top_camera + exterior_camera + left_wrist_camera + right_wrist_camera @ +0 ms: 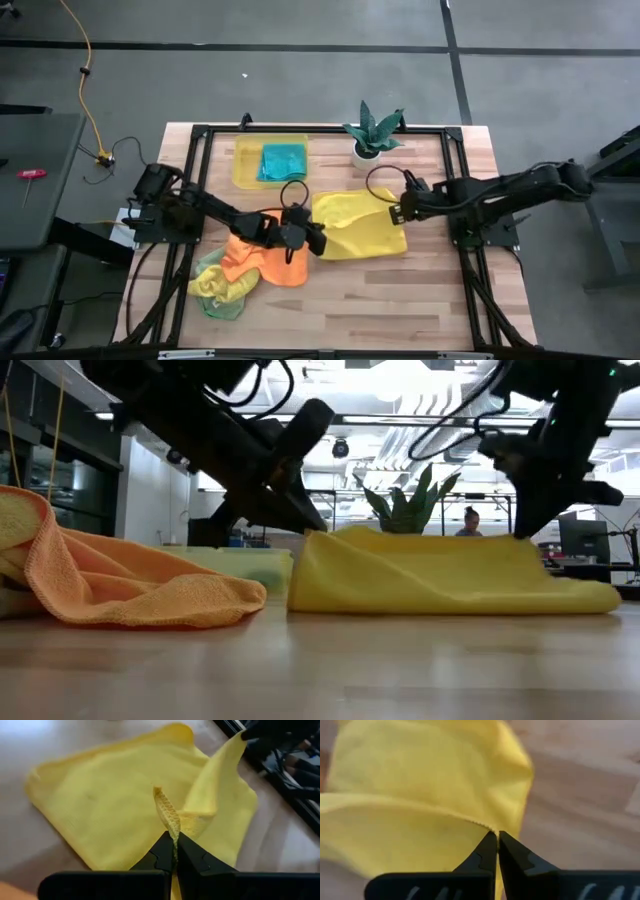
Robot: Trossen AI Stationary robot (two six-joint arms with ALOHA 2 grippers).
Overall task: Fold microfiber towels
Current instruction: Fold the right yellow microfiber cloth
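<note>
Crowding the yellow towel [358,226] pinched by both jaws: orange towel [262,262], bin [243,160], plant [373,132].

Potted plant [373,133] in white pot near table's [400,310] far edge. Translucent yellow bin [247,160] beside it. Yellow cable [88,95] on floor. Person [470,521], possibly seated, blurred in room behind.

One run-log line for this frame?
left gripper: shut on yellow towel edge | right gripper: shut on opposite edge | fold: underway

black arms [215,210], looped cables, wedge-tip fingers [162,855]
</note>
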